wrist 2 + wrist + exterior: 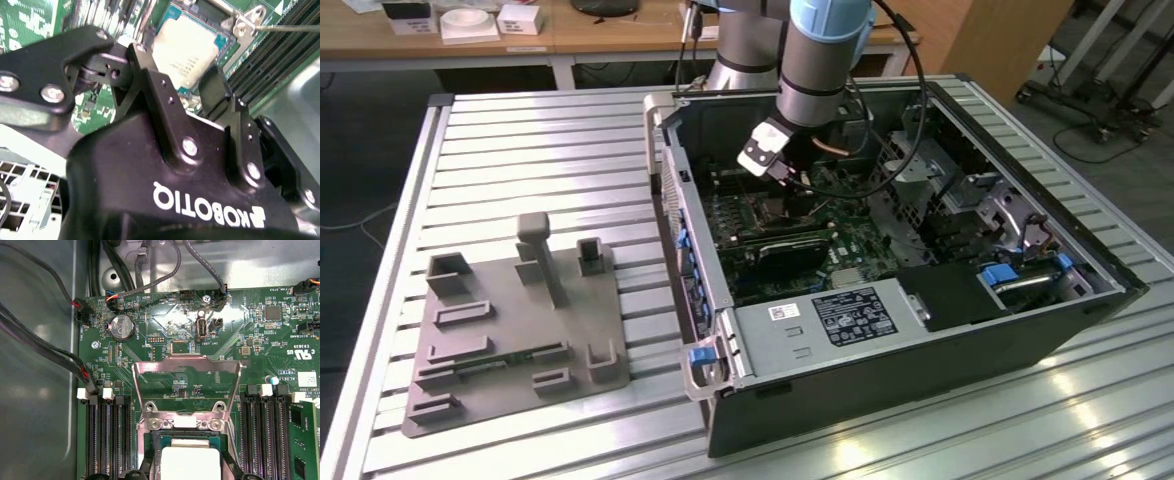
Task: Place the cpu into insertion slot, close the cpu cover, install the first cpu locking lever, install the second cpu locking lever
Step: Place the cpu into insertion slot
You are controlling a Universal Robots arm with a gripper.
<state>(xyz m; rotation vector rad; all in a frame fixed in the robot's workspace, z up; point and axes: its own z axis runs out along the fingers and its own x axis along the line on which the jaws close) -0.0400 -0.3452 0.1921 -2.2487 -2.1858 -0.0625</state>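
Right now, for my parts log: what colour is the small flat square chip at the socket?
Pale silvery-beige; the square cpu shows best in the second wrist view.

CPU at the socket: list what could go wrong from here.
The claw hangs close over the cpu at the insertion slot; if the chip lies tilted, pressing might bend the socket contacts. The cpu cover stands open just beyond it, so a careless move of the claw could knock it.
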